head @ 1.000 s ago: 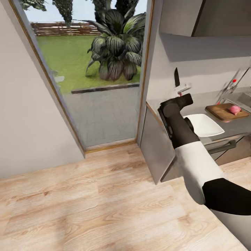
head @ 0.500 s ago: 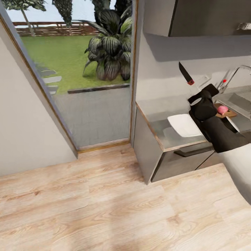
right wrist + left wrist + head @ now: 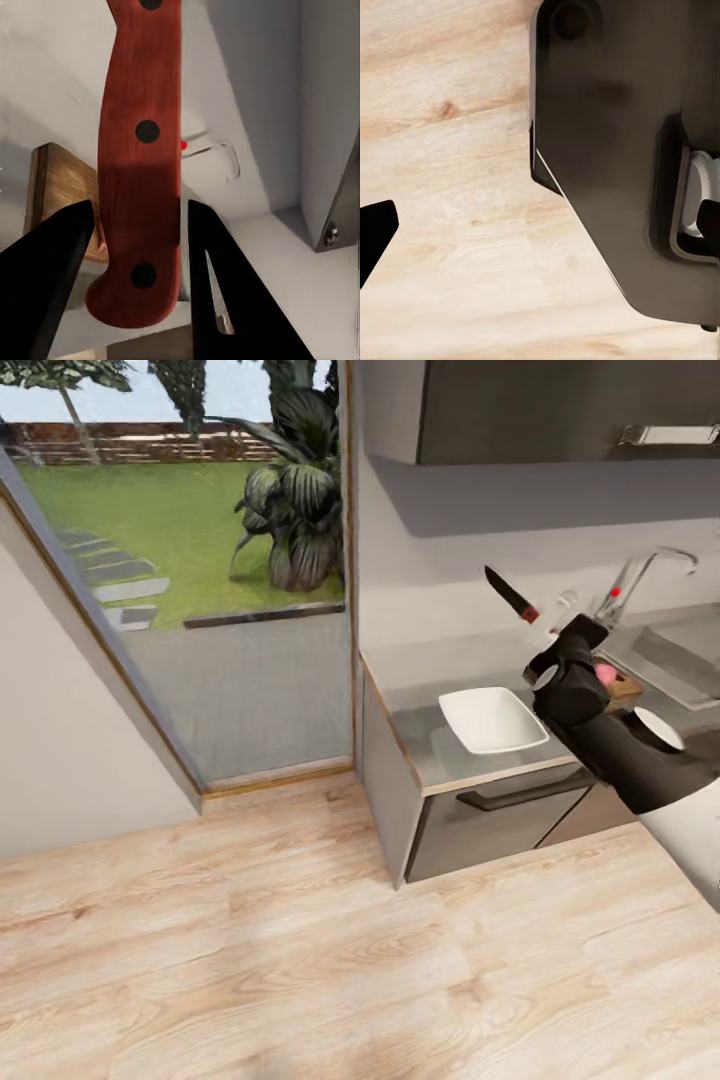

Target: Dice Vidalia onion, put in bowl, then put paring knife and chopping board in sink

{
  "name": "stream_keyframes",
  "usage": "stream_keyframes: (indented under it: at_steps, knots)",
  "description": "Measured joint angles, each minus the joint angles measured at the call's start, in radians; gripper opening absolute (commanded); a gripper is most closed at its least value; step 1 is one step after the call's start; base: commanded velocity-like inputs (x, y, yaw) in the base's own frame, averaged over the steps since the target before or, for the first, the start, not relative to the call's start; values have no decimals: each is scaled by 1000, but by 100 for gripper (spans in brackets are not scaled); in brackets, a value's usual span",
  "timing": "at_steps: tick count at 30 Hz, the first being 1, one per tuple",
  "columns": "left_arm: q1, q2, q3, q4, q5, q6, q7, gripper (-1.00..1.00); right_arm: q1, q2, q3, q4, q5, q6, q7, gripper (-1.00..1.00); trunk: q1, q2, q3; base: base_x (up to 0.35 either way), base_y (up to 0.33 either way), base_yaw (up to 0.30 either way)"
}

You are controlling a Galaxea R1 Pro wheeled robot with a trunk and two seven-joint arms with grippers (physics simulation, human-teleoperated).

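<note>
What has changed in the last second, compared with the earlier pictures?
The head camera has turned, so the whole picture has shifted: the counter now sits nearer the middle and the door further left. The right gripper stays shut on the knife, blade up, and now hangs over the board rather than left of the bowl. The onion remains on the board.

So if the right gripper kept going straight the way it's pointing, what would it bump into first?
Probably the grey wall behind the countertop. The right gripper holds the paring knife, whose blade tip would likely touch first. Depth is unclear, so the tap could be near that line.
</note>
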Motion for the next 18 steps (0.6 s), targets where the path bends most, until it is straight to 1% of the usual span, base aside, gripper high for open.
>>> stream_keyframes:
  at_steps: [1,4,7,11,15,18]
  knots:
    - [0,0,0,1,0,0,0,100,0,-1,23,0,1,0,-1,-100,0,0,0,0,-318,0]
    - [0,0,0,2,0,-1,0,100,0,-1,52,1,7,1,-3,-100,0,0,0,0,-318,0]
    - [0,0,0,3,-1,-2,0,100,0,-2,63,1,21,2,-5,-100,0,0,0,6,-318,0]
    - [0,0,0,4,-1,-2,0,100,3,-2,68,2,33,3,-7,-100,0,0,0,54,-318,0]
    - [0,0,0,12,0,-4,-2,100,25,-1,69,2,38,5,-10,-100,0,0,0,78,-318,0]
    - [0,-1,0,18,0,-5,-3,100,36,0,69,2,49,5,-10,-100,0,0,0,93,-318,0]
